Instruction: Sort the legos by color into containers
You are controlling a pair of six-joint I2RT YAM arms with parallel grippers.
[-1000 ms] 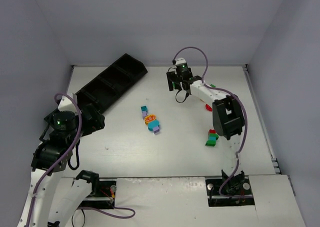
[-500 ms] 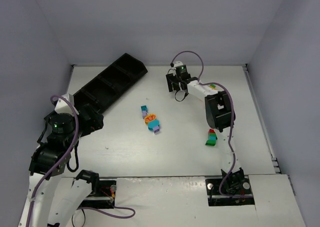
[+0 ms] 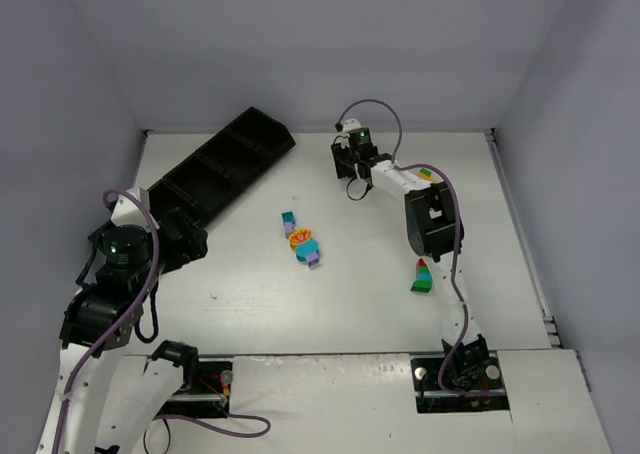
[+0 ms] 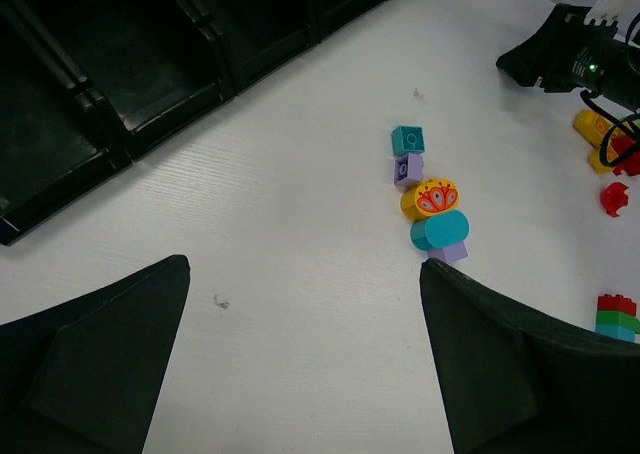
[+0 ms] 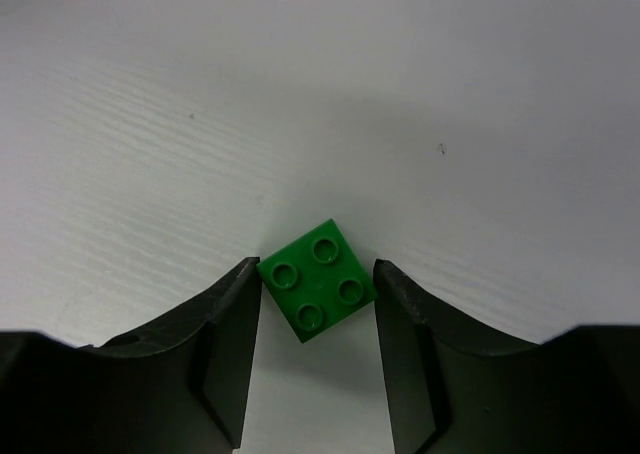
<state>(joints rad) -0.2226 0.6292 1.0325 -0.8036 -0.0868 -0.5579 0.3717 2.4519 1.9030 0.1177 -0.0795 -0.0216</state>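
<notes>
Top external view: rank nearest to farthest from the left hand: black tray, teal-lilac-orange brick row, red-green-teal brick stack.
1. long black plastic tray: on the left, its near end right beside the left hand.
2. row of teal, lilac and orange plastic bricks: in the centre.
3. stack of red, green and teal plastic bricks: far right.

Top view looks down from high, nearward of the brick chain (image 3: 302, 242), over the whole table (image 3: 350, 309). Left wrist shares that chain, obliquely from its near-left. Right wrist sits close above a green brick (image 5: 316, 280), beyond-right of the chain
</notes>
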